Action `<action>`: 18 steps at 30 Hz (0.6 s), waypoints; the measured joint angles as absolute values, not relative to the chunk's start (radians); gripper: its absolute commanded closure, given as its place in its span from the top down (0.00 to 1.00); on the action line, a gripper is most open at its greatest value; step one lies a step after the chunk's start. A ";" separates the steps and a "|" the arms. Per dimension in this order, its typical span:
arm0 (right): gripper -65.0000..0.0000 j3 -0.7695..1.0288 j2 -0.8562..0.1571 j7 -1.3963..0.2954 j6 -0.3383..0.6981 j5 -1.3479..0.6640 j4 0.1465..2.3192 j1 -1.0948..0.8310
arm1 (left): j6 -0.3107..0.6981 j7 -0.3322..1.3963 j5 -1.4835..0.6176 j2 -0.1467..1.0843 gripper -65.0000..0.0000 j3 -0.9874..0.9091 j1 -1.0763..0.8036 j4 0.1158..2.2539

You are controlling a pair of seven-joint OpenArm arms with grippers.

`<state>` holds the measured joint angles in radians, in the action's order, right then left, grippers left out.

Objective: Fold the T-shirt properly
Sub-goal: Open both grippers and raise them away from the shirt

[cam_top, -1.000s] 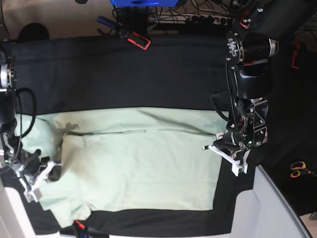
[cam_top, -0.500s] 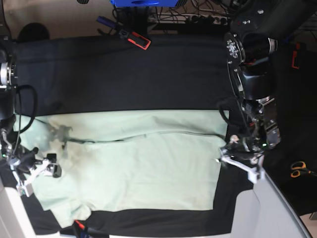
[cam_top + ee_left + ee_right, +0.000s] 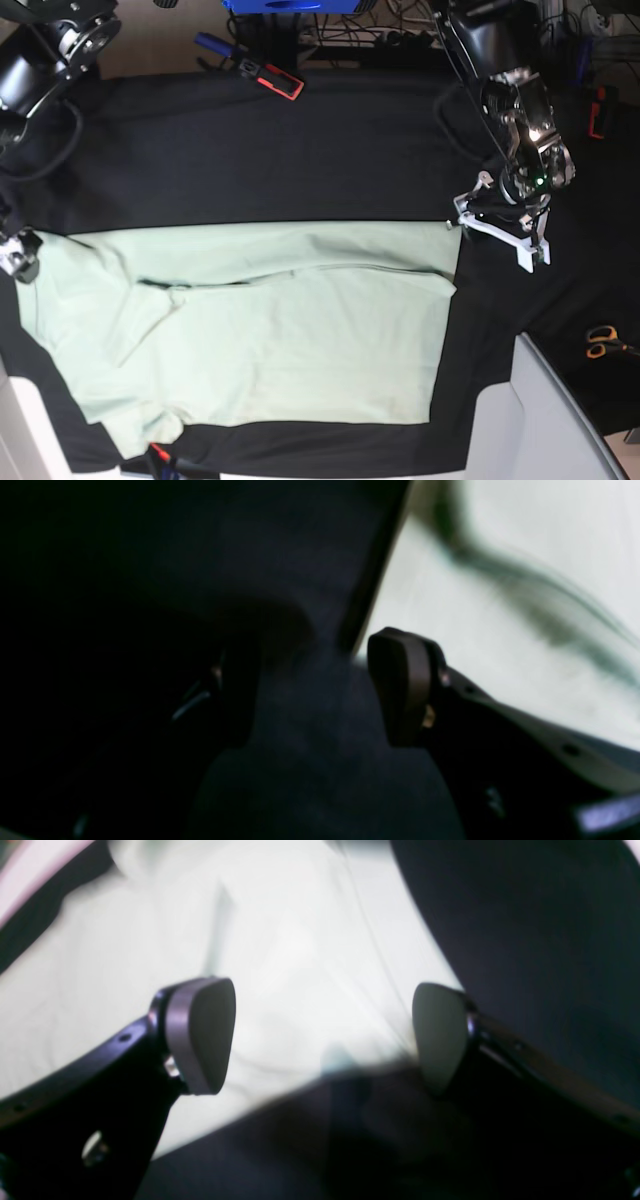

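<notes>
Both claws are seen with their jaws parted and nothing between them: the left gripper (image 3: pixel 502 226) hangs over the black tablecloth (image 3: pixel 300 150) just off the right-hand edge of the T-shirt (image 3: pixel 280 330) in the base view, while the right gripper (image 3: pixel 322 1035) is carried at the far left of that view, over the garment's opposite end. The T-shirt is spread flat on the near half of the cloth, with its long axis running across the table from one arm to the other, and a long crease is visible along its upper third. From the left gripper the fabric lies toward the centre of the table and slightly nearer the camera; in the left wrist view the pale edge is seen just beyond one dark fingertip (image 3: pixel 400 695), with bare cloth under the gap between the jaws. From the right gripper the shirt lies directly below and ahead, and in the right wrist view its edge against the dark cloth is seen running across between the two pads (image 3: pixel 200 1035). Each arm is judged nearer to its own short end, so the coming fold is judged to depend on the two ends being taken together.
</notes>
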<state>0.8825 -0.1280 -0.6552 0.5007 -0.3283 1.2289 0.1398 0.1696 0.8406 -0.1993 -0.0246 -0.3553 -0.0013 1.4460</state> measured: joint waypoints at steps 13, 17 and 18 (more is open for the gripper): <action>0.80 0.944 -0.112 -0.666 0.505 -0.337 1.179 0.044 | 0.180 0.818 -0.665 -0.030 0.58 -0.363 -0.092 1.391; 0.79 0.945 -0.112 -0.672 0.586 -0.332 1.179 0.015 | 0.175 0.772 -0.701 -0.025 0.58 -0.390 -0.117 1.359; 0.79 0.944 -0.109 -0.675 0.596 -0.332 1.177 0.012 | 0.175 0.756 -0.701 -0.024 0.58 -0.403 -0.117 1.358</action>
